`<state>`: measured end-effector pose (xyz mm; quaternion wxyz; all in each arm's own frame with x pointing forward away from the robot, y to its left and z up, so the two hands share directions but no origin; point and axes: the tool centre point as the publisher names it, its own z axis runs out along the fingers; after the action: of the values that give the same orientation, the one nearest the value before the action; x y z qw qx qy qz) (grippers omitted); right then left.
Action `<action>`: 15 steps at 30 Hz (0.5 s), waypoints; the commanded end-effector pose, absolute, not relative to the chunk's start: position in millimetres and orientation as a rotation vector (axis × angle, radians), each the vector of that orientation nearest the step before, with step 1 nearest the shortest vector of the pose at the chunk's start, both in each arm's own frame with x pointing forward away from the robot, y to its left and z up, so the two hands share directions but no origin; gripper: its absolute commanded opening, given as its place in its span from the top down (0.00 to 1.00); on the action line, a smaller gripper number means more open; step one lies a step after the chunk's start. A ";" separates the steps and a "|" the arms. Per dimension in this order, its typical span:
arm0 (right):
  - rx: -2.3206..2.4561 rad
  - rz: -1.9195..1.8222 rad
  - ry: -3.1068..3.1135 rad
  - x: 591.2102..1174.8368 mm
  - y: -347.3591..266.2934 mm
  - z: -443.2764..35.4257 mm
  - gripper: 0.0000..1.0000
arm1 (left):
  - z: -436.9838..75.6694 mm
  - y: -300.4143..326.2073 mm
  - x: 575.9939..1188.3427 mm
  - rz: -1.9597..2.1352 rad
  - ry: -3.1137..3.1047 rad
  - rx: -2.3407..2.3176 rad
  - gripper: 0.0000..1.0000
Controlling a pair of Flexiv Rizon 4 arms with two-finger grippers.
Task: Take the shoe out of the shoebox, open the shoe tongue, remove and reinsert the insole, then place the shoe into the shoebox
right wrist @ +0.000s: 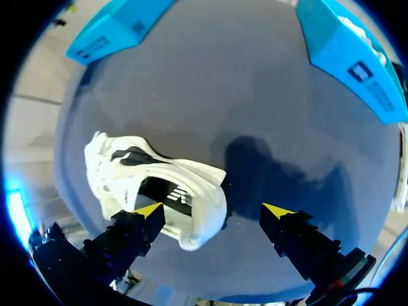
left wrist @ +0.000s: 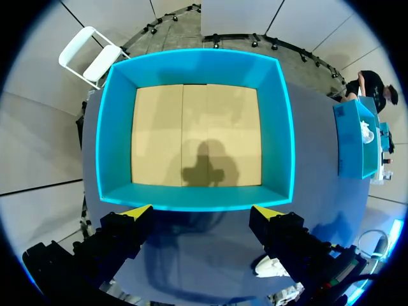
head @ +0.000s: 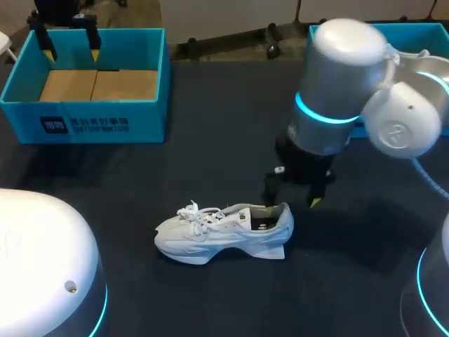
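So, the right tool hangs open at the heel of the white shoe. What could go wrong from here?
1. The right tool is off-centre: one finger is over the shoe opening, the other over bare table. Closing may catch only the heel wall, or shove the shoe away.
2. Nothing steadies the shoe; the left tool is open above the empty shoebox, so the shoe might tip or slide when pushed.
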<state>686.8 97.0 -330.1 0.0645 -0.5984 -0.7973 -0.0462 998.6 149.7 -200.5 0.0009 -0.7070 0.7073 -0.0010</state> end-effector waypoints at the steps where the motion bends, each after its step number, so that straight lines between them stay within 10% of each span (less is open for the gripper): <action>1: -1.548 -0.431 -2.446 681.3 56.1 -310.2 0.00 | -200.2 149.8 998.9 -0.002 2.221 -2.220 0.00; 15: -0.982 -0.762 -2.629 705.5 60.9 -307.5 0.00 | -200.2 149.8 998.9 -0.002 2.221 -2.220 0.00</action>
<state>699.8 60.7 -294.5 0.0760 -0.3967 -0.8969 -0.1801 998.6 149.7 -200.5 0.0009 -0.7070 0.7072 -0.0010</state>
